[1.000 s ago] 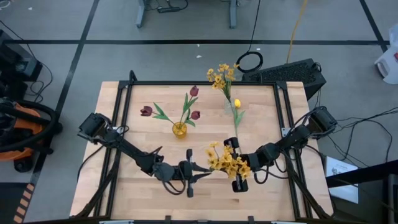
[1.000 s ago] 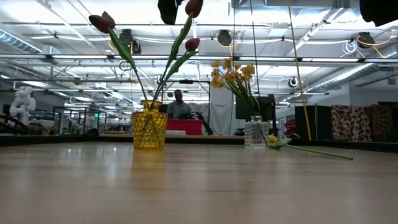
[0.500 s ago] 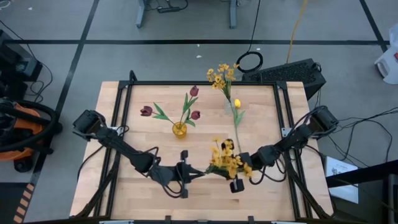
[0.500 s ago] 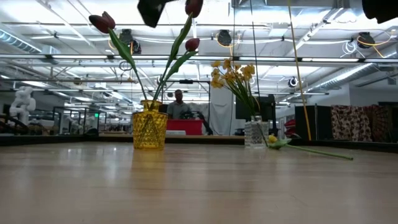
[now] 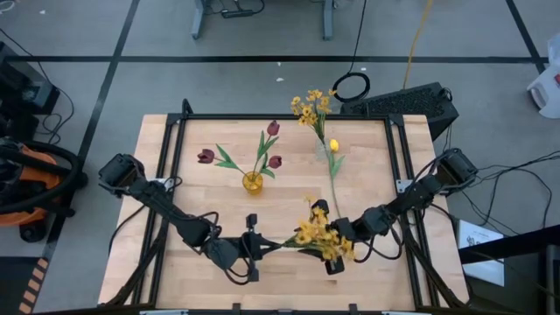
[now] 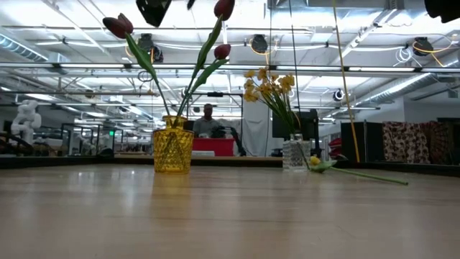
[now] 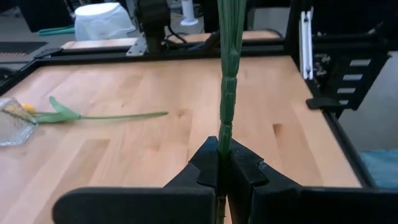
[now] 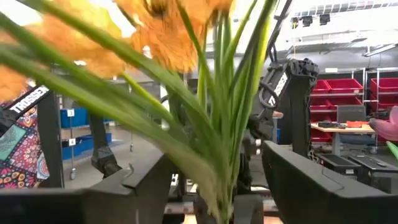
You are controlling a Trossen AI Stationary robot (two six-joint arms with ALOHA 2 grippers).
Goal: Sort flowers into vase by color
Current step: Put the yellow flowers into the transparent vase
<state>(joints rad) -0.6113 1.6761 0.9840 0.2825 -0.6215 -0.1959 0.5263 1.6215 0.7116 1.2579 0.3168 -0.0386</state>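
Observation:
My left gripper [image 5: 265, 247] is shut on the green stem [image 7: 225, 93] of a spray of small yellow blossoms [image 5: 319, 233], held above the table's near middle. My right gripper [image 8: 217, 186] is open. Its fingers [image 8: 143, 183] stand on either side of the spray's leaves [image 8: 221, 143] just below the blossoms, and I see no touch. Three dark red tulips stand in a yellow vase [image 5: 252, 182]. Another yellow spray [image 5: 311, 108] stands in a clear vase [image 6: 295, 153]. A yellow tulip [image 5: 333, 145] lies flat on the table beside that vase. My left gripper pinches the spray's stem near its cut end [image 7: 222, 144] between its two fingertips. The fingers come from the table's left, slanting slightly down and crossing the stem, which slants up from them. The spray is lifted clear of the table, its blossoms pointing toward the right arm.
The table has a black frame [image 5: 280, 116] along its edges. Bare wood lies at the near left and far left. A coiled cable [image 5: 352, 86] and a dark box [image 5: 411, 103] sit beyond the far edge. In the low view a person [image 6: 208, 122] sits far behind the table.
My left gripper has drawn toward the table's left and near edge with the stem end. The spray now lies more level between the two arms, and its blossoms have sunk slightly toward the near edge.

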